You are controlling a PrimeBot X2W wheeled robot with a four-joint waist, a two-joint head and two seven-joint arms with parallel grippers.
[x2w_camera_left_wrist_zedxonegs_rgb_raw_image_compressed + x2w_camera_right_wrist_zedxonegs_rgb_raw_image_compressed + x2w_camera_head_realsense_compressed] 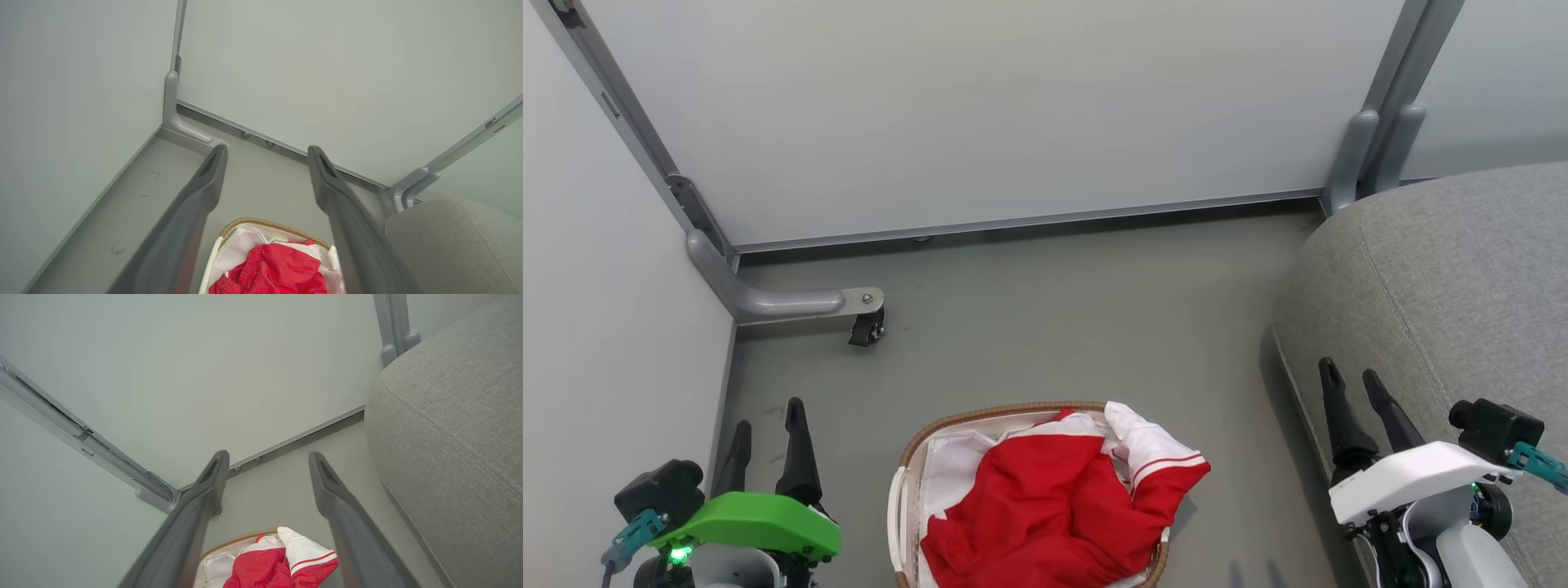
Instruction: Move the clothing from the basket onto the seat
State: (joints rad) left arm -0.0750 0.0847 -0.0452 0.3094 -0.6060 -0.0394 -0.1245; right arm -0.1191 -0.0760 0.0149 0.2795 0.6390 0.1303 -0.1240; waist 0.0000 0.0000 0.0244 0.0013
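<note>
On the grey floor, near the middle of the scene, stood the basket, white with a brown woven rim. Red and white clothing lay heaped inside it, over a white lining. One white cuff with thin red stripes spilled over the basket's right edge. To the right, apart from the basket, sat the seat, a big grey cushion with a stitched seam. All the clothing I could see was in the basket. The left gripper, under a green cover, hovered to the left of the basket, its two dark fingers spread wide and holding nothing. The right gripper, under a white cover, hovered beside the seat's left edge, its fingers likewise wide apart and empty. Pale wall panels closed off the far side and the left, and a grey bracket with a small black caster stuck out from the far left corner.
</note>
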